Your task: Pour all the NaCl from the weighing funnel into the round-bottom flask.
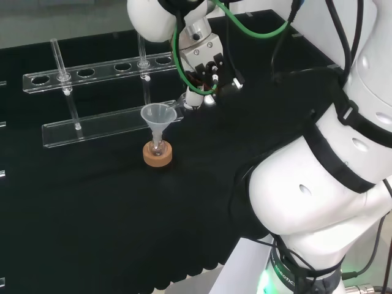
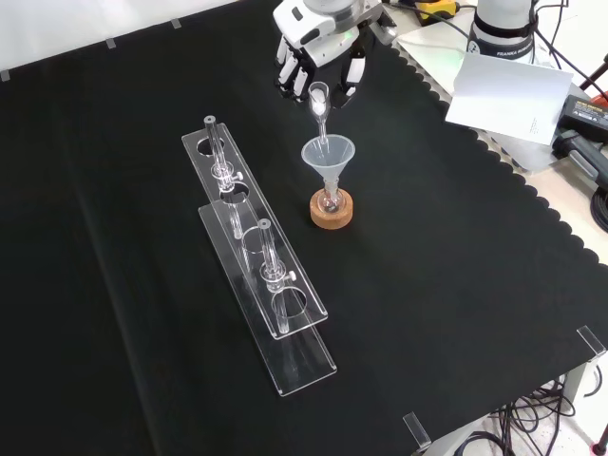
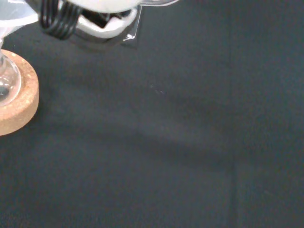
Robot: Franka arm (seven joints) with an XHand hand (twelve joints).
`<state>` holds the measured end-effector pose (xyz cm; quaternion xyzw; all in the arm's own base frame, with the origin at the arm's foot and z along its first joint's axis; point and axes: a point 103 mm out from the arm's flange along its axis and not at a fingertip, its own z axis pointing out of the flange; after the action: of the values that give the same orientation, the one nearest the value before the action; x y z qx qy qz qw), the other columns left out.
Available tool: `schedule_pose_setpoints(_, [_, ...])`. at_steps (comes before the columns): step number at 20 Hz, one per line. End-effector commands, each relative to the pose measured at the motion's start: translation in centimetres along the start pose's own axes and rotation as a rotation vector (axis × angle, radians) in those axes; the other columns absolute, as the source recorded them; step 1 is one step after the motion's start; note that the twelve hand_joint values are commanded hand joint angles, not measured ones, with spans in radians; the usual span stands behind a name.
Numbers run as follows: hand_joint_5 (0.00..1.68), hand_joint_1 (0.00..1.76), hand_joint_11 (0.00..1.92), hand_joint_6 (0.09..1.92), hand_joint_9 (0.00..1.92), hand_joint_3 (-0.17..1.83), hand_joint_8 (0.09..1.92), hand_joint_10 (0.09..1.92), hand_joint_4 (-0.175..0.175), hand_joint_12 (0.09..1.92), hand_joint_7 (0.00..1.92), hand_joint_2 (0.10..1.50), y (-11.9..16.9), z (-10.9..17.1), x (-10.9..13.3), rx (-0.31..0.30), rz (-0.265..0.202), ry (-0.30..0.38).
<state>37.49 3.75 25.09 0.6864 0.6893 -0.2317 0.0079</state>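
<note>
In the front view we see a clear acrylic rack (image 2: 256, 275) with upright tubes at left, well apart from the work. Just right of it, a small round-bottom flask (image 2: 330, 201) sits in a cork ring (image 2: 331, 211), a clear conical funnel (image 2: 328, 155) in its neck. Above, our hand (image 2: 318, 59) curls its fingers round the glass weighing funnel (image 2: 319, 106), tilted spout-down into the cone.

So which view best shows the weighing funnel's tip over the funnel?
The front view: the weighing funnel, held in the hand, slants down with its tip inside the funnel. The head view hides most of it behind the hand. The wrist view catches mainly the cork stand and flask.
</note>
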Motion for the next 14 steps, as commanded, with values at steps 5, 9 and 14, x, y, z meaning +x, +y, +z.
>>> schedule_pose_setpoints(5, [1.38,1.13,1.01,0.4,1.19,0.47,0.7,0.18,0.175,0.92,0.7,0.72,0.02,-0.83,0.29,0.018,-0.002,-0.06])
schedule_pose_setpoints(9, [1.38,1.13,1.01,0.4,1.19,0.47,0.7,0.18,0.175,0.92,0.7,0.72,0.1,-1.04,0.37,0.028,-0.004,-0.067])
schedule_pose_setpoints(14, [1.38,1.13,1.01,0.4,1.19,0.47,0.7,0.17,0.175,0.92,0.69,0.72,0.12,-1.32,0.66,0.031,-0.008,-0.104])
